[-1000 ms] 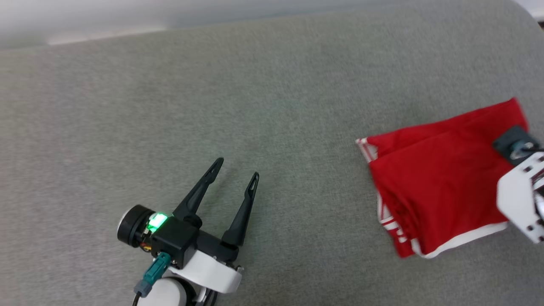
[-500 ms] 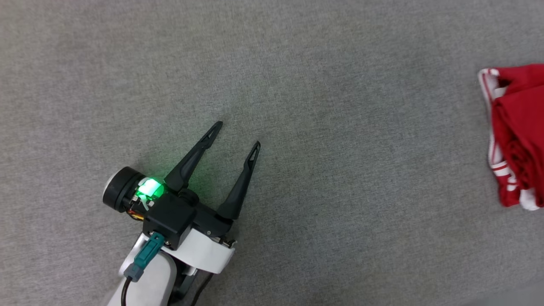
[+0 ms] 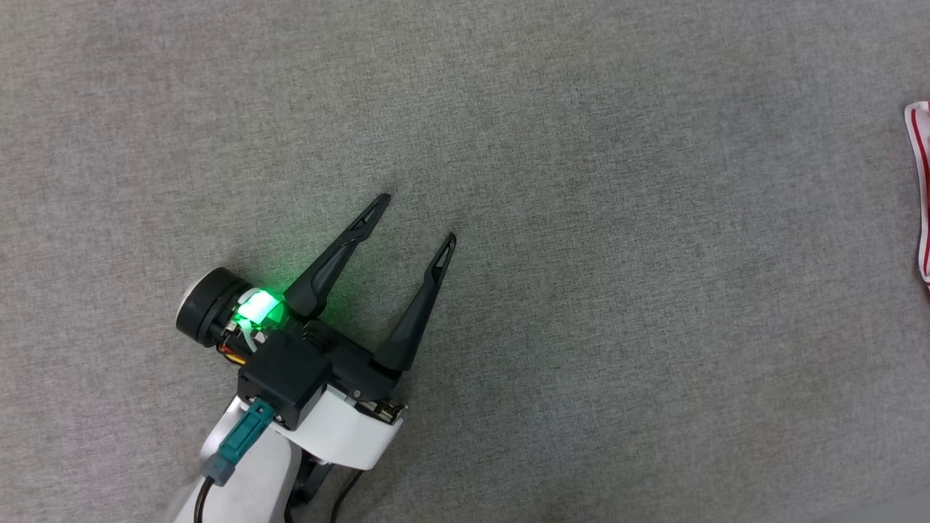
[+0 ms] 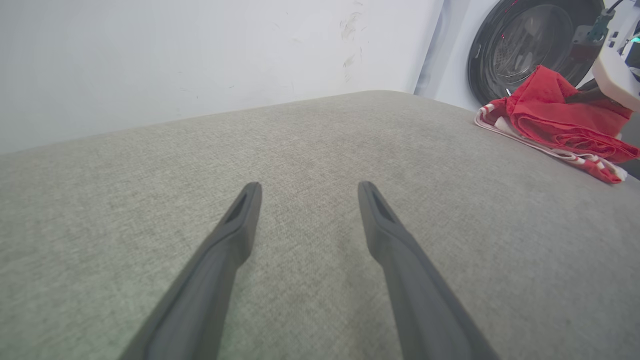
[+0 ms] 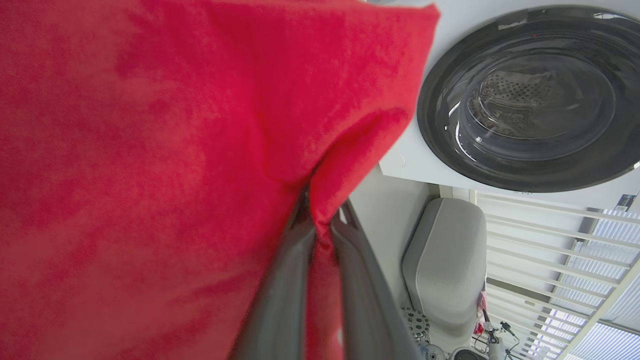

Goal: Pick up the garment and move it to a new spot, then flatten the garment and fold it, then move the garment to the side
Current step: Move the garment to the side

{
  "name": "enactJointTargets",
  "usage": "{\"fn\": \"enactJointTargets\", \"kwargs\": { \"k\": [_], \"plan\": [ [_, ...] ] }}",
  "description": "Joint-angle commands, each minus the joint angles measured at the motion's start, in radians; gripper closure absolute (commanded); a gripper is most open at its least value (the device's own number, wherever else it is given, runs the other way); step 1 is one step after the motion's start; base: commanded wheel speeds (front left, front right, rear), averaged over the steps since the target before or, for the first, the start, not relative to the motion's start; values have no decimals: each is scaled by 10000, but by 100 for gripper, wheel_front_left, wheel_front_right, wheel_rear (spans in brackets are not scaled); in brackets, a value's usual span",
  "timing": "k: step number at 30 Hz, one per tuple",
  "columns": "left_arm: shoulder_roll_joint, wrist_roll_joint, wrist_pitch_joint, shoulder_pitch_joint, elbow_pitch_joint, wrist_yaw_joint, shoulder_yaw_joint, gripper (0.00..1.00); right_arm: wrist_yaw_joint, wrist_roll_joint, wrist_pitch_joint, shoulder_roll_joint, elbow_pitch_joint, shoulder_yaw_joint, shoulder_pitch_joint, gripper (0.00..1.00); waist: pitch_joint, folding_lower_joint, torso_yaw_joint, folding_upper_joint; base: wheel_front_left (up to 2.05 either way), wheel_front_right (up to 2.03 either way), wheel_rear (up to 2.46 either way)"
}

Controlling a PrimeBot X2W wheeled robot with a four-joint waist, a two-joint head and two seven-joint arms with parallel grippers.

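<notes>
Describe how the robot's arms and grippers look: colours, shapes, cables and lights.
The left gripper has two long, dark, tapering fingers with slotted tips, set on a black boxy body. Beside it sit a black round housing and a glowing green light. A teal connector carries a black cable; the wrist shell is white. The right gripper has the same dark fingers.

Head looks down, left wrist skims low — sharing the grey surface (image 3: 581,218).
</notes>
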Motion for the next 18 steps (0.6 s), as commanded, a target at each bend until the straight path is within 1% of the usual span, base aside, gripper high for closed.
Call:
{"fn": "enactJointTargets", "kwargs": {
  "k": [1,2,3,4,7,10,16,18],
  "plan": [
    [85,35,4,-44,133,9,46,0,-17,-51,-56,159,63,-101,-176,100,-14,-1,5,0,0,0,0],
    [72,34,4,-27,142,9,71,0,-17,-149,-145,255,53,-152,-225,97,-42,-1,-1,0,0,0,0],
    [59,30,4,-1,155,9,90,0,-17,-247,-233,353,27,-208,-297,25,-93,-1,-11,0,0,0,0],
    [39,35,4,24,158,9,99,0,-16,-322,-282,453,11,-249,-340,0,-155,-1,-21,0,0,0,0],
    [-69,4,-1,57,171,9,103,0,-17,-578,-417,660,-99,-329,-389,0,-489,-1,-25,0,0,0,0],
    [-214,-113,-5,175,184,72,307,0,-16,-670,-479,839,-359,-342,-476,0,-970,-1,-7,0,0,0,0],
    [-403,-244,-5,567,235,168,852,0,-16,-475,-857,1416,-1432,-249,-552,0,-2077,-1,112,0,0,0,0],
    [-502,-301,-5,711,246,194,1073,0,-16,-388,-1125,1749,-1908,-182,-457,0,-2517,-1,203,0,0,0,0]
  ]
}}
